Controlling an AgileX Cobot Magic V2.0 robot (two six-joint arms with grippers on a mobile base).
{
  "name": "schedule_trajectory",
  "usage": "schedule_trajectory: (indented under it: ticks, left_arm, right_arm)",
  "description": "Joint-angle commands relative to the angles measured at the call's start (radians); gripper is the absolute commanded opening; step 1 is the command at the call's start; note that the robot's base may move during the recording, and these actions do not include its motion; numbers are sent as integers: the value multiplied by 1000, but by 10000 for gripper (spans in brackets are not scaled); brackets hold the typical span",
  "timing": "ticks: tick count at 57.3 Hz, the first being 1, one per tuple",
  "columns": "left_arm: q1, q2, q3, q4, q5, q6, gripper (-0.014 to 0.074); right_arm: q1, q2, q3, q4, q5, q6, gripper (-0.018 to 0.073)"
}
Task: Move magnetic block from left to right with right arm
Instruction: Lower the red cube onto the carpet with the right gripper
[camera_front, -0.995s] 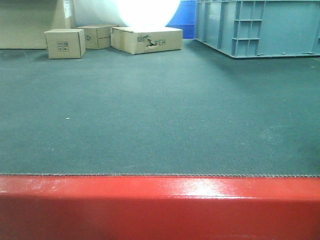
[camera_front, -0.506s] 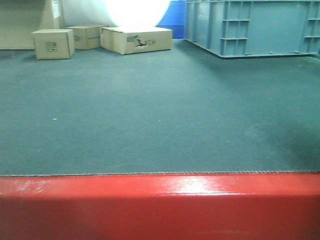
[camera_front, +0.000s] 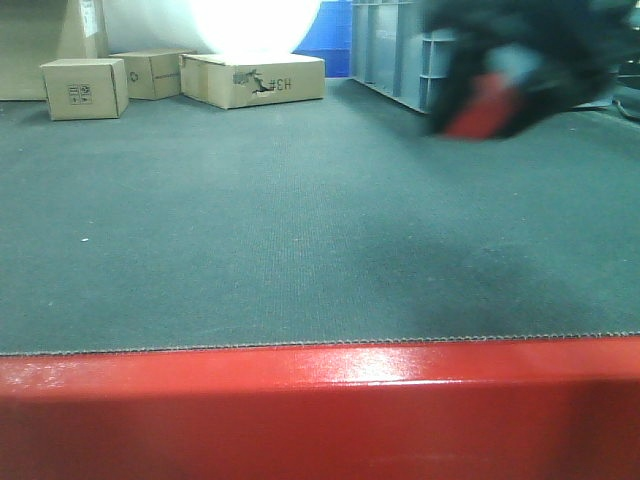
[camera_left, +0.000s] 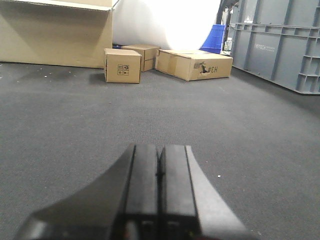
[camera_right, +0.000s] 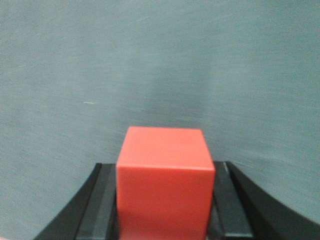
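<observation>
In the front-facing view the right gripper (camera_front: 500, 85) is showing as a dark, motion-blurred mass in the upper right, well above the grey carpet (camera_front: 250, 220), with the magnetic block (camera_front: 478, 108) glimpsed as a red patch inside it; the blur is hiding how the jaws are standing here. A red edge (camera_front: 320, 410) is filling the bottom of the frame, and tan cardboard boxes (camera_front: 250, 78) are sitting far back beside a blue-grey crate (camera_front: 395, 50). In the left wrist view the left gripper (camera_left: 159, 180) is holding still above the carpet with its two pads pressed together and nothing between them, pointing toward the boxes. In the right wrist view the block (camera_right: 165, 185) is sitting between the two black fingers (camera_right: 97, 205), which are pressing on its left and right faces, so the pincer is clamped on it, off the floor. The step in hand looks like the carry over the carpet; doing it well means keeping the squeeze even, travelling level, and lowering until the bottom face meets the carpet before letting go. Being a cube, the block has no long axis; its top face is looking tilted, edges running square to the fingers.
</observation>
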Motion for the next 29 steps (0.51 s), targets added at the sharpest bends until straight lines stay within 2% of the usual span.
schedule_trajectory:
  ticks: [1,13,23,29]
  left_arm:
    - [-4,-9,9,-5,-91,2,-126]
    - [-4,-9,9,-5,-91,2,-126]
    - [-4,-9,9,-5,-91,2,-126]
    - [-4,-9,9,-5,-91,2,-126]
  right_arm:
    - [43,60,-135,-33,18,98,321]
    - [119,251,-383,-126,318,316,321]
    - [149,369,-559,-125,587,338,321]
    - [156,419,-628,-118,654,338,321]
